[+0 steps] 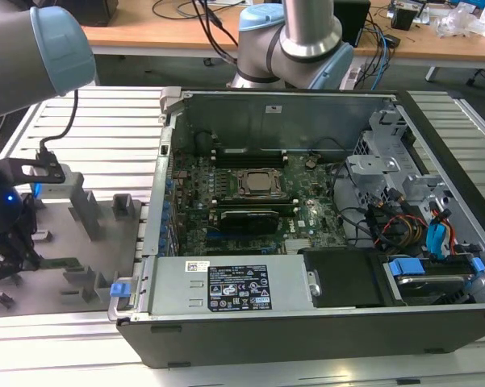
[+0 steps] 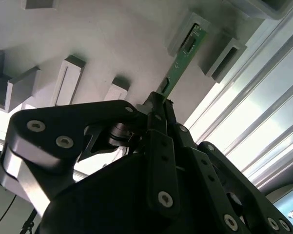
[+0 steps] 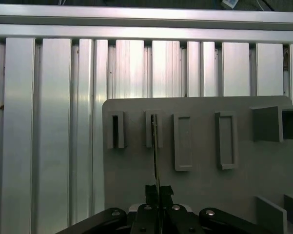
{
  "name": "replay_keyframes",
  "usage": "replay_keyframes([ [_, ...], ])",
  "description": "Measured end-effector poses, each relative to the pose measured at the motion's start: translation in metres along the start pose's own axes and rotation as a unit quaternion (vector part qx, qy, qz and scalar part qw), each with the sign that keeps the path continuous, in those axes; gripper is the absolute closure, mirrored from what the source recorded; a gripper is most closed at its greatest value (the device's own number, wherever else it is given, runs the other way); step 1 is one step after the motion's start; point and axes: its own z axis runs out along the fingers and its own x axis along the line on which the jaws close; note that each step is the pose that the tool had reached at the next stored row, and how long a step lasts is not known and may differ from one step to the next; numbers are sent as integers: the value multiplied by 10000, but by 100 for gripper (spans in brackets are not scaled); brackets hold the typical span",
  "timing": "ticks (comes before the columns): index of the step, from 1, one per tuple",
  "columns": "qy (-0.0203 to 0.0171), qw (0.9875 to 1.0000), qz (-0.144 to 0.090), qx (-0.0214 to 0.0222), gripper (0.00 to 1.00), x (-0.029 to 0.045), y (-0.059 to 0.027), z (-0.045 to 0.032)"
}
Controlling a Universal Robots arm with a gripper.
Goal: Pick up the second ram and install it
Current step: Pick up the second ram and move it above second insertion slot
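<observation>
The second ram (image 2: pixel 182 61) is a slim green stick. Its far end sits in a grey holder slot (image 2: pixel 195 30) on the fixture plate, and its near end lies between my fingertips. In the first wrist view the second ram (image 3: pixel 155 148) shows edge-on, running from a slot down to my gripper (image 3: pixel 157 189). My gripper (image 2: pixel 161 103) is shut on the stick. In the exterior view the gripper (image 1: pixel 2 260) hangs low over the grey fixture plate (image 1: pixel 93 242) at the exterior view's left, outside the open computer case (image 1: pixel 307 339).
The motherboard lies inside the case with the CPU socket (image 1: pixel 258 182) at its middle, black memory slots (image 1: pixel 250 154) beside it and cable bundles (image 1: pixel 403 222) to the exterior view's right. Several grey holder blocks (image 1: pixel 85 211) stand on the fixture plate. Ribbed aluminium table (image 3: pixel 48 122) surrounds it.
</observation>
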Motion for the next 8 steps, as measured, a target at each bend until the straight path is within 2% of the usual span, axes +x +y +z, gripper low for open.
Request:
replay_keyframes([
  [8,0,10000,0,0,86,-4,5,-120],
])
